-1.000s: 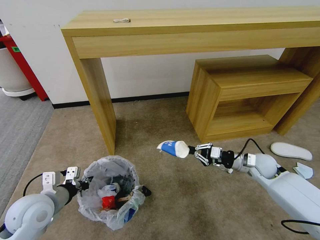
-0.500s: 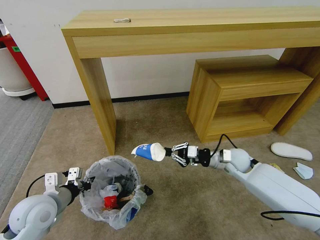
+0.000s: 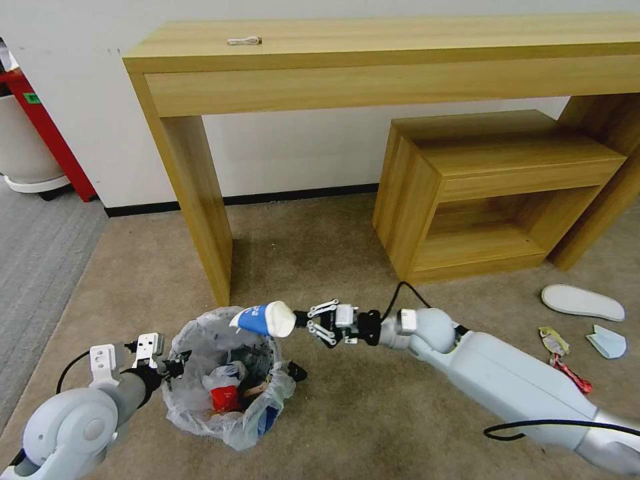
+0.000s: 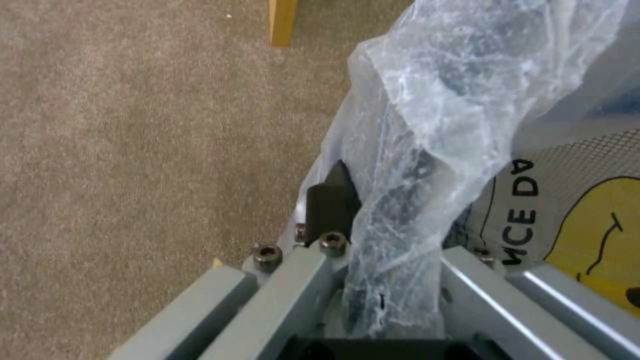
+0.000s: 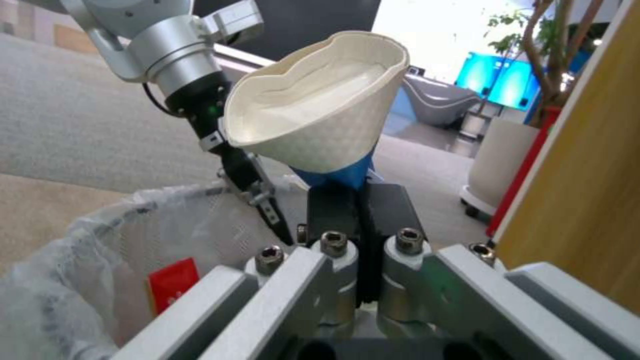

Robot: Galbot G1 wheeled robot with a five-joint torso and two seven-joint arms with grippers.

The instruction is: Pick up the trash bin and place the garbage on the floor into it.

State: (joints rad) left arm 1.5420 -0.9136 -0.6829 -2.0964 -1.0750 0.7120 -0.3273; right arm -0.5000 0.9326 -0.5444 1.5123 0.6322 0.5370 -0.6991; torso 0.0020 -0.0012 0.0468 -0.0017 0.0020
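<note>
One trash bin [image 3: 223, 383] stands on the floor [image 3: 347, 413], just in front of the leg of the long wooden table [image 3: 373, 47]. The bin is small and round, with a crinkled clear plastic bag [image 4: 427, 100] spilling over its rim; a red item and other litter lie inside.

The left hand [image 3: 170, 368] pinches the bin's rim and bag on the robot's left side, fingers pressed onto the plastic.

One blue-white paper cup [image 3: 265, 319] is pinched at its rim by the right hand [image 3: 301, 321]. The cup lies on its side in the air above the bin's far rim, mouth toward the hand, and its rim is dented inward.

Four pieces of garbage lie on the floor at the far right: one white slipper [image 3: 582, 302], one light-blue face mask [image 3: 608, 341], one candy wrapper [image 3: 552, 341], one red wrapper strip [image 3: 572, 377].
</note>
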